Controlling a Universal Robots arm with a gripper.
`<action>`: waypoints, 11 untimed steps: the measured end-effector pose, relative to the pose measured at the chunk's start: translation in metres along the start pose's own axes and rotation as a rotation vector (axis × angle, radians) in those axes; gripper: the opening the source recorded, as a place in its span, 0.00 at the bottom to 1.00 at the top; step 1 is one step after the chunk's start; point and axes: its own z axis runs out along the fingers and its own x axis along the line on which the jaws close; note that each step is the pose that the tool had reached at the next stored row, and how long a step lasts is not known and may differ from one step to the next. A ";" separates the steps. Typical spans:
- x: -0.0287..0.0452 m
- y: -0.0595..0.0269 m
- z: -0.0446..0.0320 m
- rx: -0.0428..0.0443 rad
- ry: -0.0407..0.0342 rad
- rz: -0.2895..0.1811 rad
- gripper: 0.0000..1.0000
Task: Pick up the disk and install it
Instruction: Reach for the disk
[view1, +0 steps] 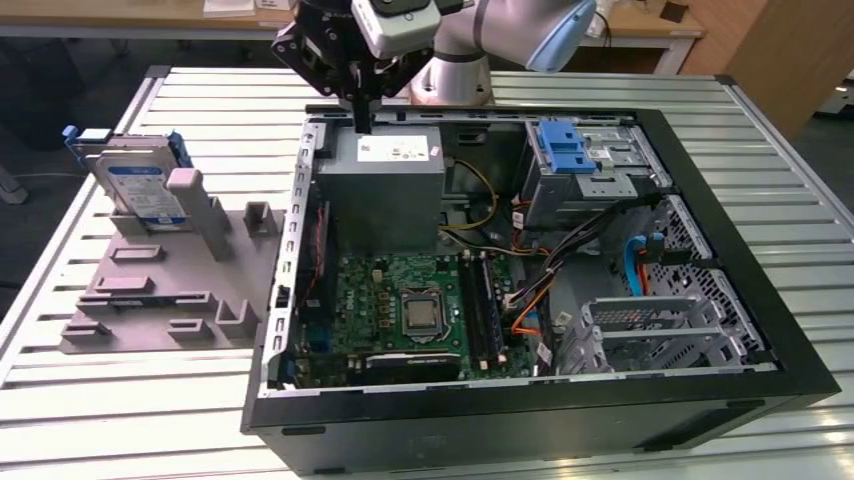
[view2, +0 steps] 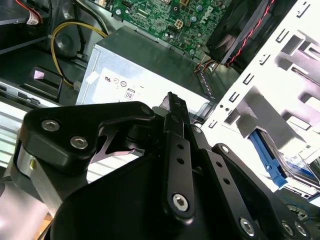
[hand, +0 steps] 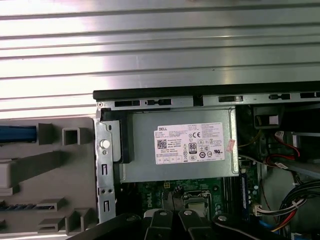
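Ext. view: gripper (view1: 360, 124) is hovering over the grey box (view1: 387, 200) at the 12 o'clock edge of the PC case (view1: 534, 420), jaws seemingly pressed together, holding nothing. The disk (view1: 139, 186) is standing upright in the grey fixture (view1: 147, 300), 9 o'clock of the case.
First wrist view: the box's white sticker (hand: 189, 143) is facing the cam.
Second wrist view: gripper (view2: 171, 100) is hanging over that box.

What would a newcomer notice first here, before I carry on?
The open black computer case lies on its side mid-table, green motherboard exposed. The black gripper hangs over the grey box with a white sticker at the case's far edge. The silver disk in its blue carrier stands upright in a grey fixture at the exterior view's left.
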 end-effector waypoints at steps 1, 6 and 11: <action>0.0001 0.0000 0.0000 0.0000 0.0000 0.000 0.11; 0.0005 0.0000 0.0002 0.0000 0.0001 0.000 0.11; 0.0010 -0.0001 0.0003 0.0000 0.0001 0.000 0.11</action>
